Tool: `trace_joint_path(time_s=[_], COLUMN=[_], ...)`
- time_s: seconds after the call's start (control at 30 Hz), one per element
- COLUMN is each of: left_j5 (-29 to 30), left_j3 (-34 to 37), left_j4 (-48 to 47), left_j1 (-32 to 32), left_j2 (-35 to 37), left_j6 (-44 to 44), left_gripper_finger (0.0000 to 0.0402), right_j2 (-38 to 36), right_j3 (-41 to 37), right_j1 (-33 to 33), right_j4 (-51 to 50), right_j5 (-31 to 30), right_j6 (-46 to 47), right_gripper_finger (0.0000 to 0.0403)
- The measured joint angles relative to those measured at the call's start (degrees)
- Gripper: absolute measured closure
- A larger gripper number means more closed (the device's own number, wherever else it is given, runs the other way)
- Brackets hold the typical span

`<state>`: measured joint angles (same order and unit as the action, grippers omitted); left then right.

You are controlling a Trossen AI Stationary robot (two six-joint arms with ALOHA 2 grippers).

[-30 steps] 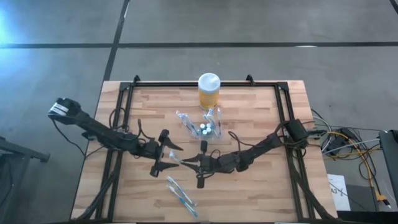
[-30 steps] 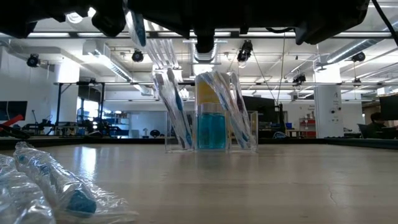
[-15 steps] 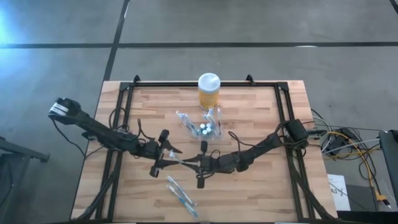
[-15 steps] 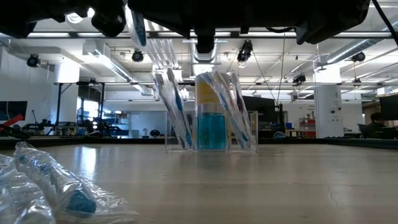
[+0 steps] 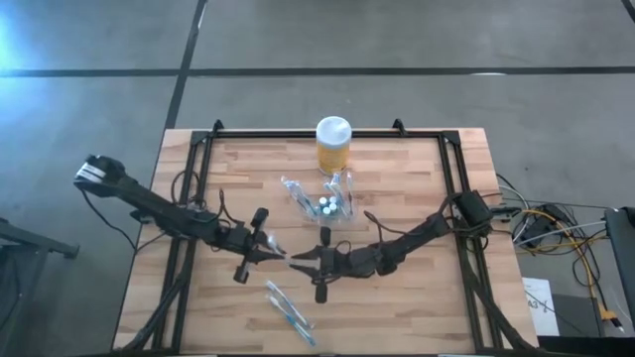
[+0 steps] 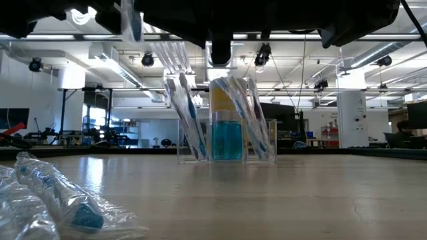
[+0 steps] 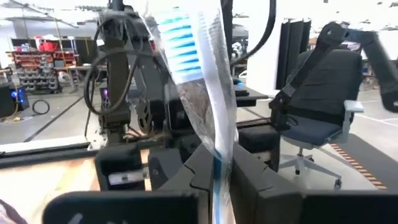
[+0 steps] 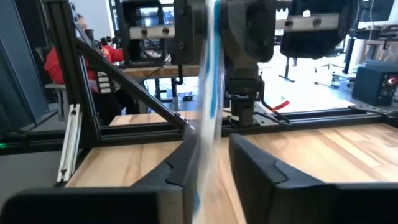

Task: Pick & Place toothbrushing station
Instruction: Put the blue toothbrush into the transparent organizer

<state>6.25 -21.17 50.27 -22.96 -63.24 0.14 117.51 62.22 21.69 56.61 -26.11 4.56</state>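
The toothbrushing station (image 5: pixel 330 203) is a clear holder with several toothbrushes in it; it stands on the wood near the table's middle, also in the low view (image 6: pixel 225 127). In front of it, above the table, my two grippers face each other. Between them is a toothbrush in a clear wrapper (image 7: pixel 186 56). My left gripper (image 5: pixel 266 252) is shut on it. My right gripper (image 5: pixel 301 260) stands open, its fingers on either side of the same toothbrush (image 8: pixel 208 74). The brush's blue-and-white head (image 6: pixel 128 20) points up. My left gripper pinches the wrapped toothbrush's handle (image 7: pixel 217 158) between its two fingers, below the bristle head. The fingers come in about level from the table's left and lie across the brush. The brush stands nearly upright, lifted clear of the table. My right gripper's fingers (image 8: pixel 186 158) flank the handle; whether they touch it, I cannot tell.
A yellow jar with a white lid (image 5: pixel 333 145) stands behind the station at the far edge. Two more wrapped toothbrushes lie near the front edge, close to the low camera (image 6: pixel 60 193). Black frame rails (image 5: pixel 189 198) run along both sides.
My left gripper has shut on the wrapped toothbrush that my right gripper held. My right gripper's fingers have parted. The brush's head has swung from tilted to nearly upright and shifted a little toward the table's left.
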Motion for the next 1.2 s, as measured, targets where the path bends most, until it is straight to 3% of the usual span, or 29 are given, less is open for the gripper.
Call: trace_joint_path(time_s=[0.2, 0.33, 0.43, 0.63, 0.8, 0.97, 1.2], left_j5=[-5.5, -3.1, -3.3, -3.7, -2.9, -2.4, -2.3], left_j3=[0.9, 3.1, 6.9, 13.7, 13.6, 13.4, 13.0], left_j4=[-13.6, -24.8, -26.3, -30.2, -37.6, -41.5, -48.1], left_j1=[-0.2, -0.6, -0.6, -0.4, -0.3, -0.3, -0.3], left_j2=[11.4, 22.2, 30.4, 45.0, 52.7, 56.6, 57.0], left_j6=[1.1, 1.3, -0.1, -2.3, -2.6, -2.3, -2.3], left_gripper_finger=[0.0377, 0.0377, 0.0377, 0.0377, 0.0377, 0.0377, 0.0377], right_j2=[-0.2, -1.9, -4.5, -10.8, -20.8, -30.0, -44.8], right_j3=[-0.2, -0.4, -0.7, -3.8, -13.2, -25.9, -39.9], right_j1=[0.2, 0.6, 1.2, 3.3, 1.7, -2.7, -4.5], right_j4=[-1.8, -4.6, -8.7, -11.4, -10.1, -0.6, -0.6], right_j5=[0.0, 0.4, 0.5, 0.6, 4.9, 9.7, 4.0], right_j6=[1.6, 4.3, 4.5, 0.6, 0.1, 3.2, 3.1], right_gripper_finger=[0.0255, 0.0243, 0.0244, 0.0281, 0.0345, 0.0390, 0.0394])
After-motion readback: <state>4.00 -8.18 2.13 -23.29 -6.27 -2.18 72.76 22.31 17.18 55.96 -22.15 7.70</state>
